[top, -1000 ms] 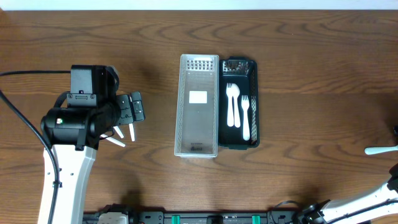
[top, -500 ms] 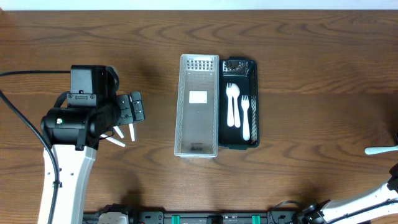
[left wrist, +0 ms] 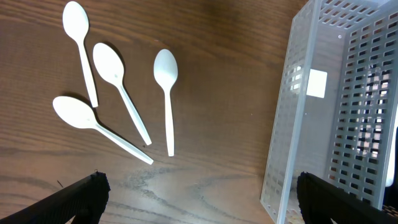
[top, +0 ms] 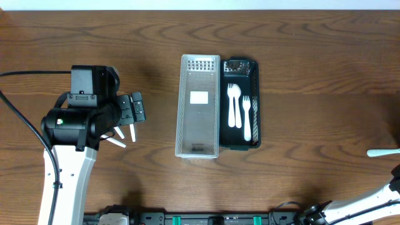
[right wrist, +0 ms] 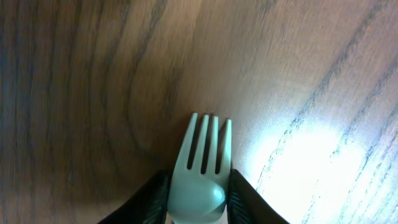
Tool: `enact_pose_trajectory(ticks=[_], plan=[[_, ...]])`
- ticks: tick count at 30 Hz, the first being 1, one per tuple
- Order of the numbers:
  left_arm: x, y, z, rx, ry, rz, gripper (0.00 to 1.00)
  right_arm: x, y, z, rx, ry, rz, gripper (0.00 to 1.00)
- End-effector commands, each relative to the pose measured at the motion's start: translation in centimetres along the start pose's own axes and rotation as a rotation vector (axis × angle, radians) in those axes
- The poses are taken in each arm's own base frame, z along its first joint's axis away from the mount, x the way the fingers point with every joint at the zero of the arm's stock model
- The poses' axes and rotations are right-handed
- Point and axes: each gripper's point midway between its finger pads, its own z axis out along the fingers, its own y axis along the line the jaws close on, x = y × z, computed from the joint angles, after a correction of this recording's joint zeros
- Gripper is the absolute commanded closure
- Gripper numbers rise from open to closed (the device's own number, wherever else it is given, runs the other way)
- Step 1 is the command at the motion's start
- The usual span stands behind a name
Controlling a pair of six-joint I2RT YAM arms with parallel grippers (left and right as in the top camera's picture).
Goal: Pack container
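Note:
A white perforated basket point(top: 183, 106) and a black tray point(top: 255, 94) stand side by side mid-table. In the tray lie a white spoon point(top: 232, 103) and two white forks point(top: 246, 119). My left gripper point(top: 132, 108) hovers open over several white spoons point(top: 122, 134) to the basket's left. The left wrist view shows the spoons point(left wrist: 118, 87) on the wood, the basket point(left wrist: 348, 106) at right, and my left gripper point(left wrist: 199, 199) with nothing in it. My right gripper point(right wrist: 199, 193) is shut on a white fork point(right wrist: 205, 149), tines pointing away. One end of this fork point(top: 379, 152) pokes in at the overhead view's right edge.
The left arm's white link and black cable point(top: 25, 125) occupy the left side. A black rail point(top: 206, 219) runs along the front table edge. Brown wood tabletop lies between the tray and the right edge.
My right gripper has shut on the white fork, which shifted slightly at the overhead view's right edge. The left arm and spoons have not moved.

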Motion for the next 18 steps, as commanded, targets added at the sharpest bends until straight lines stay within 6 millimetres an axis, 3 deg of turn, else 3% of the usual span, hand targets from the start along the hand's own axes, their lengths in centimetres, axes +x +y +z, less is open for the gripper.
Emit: enact_pose_trajectory(ticks=[1,6,11,16,18], plan=[[-0.3,0.1,-0.2,-0.001,-0.007,0.012,0.02,1.2,-0.2,0.7,-0.01,0.046,0.01,0.74],[-0.3,0.1,-0.2,-0.001,-0.007,0.013,0.02,1.7,1.2,0.4,-0.091,0.078,0.044,0.79],[-0.3,0.1,-0.2,-0.001,-0.007,0.012,0.02,2.4,4.1,-2.3,-0.152,0.071,-0.007,0.87],[-0.3,0.1,-0.2,-0.002,-0.007,0.013,0.02,3.8,10.3,-8.1,-0.248,-0.025,-0.169,0.89],[-0.3,0.1,-0.2,-0.002,-0.007,0.013,0.02,5.5,14.1,-11.8,-0.318,-0.084,-0.279,0.89]])
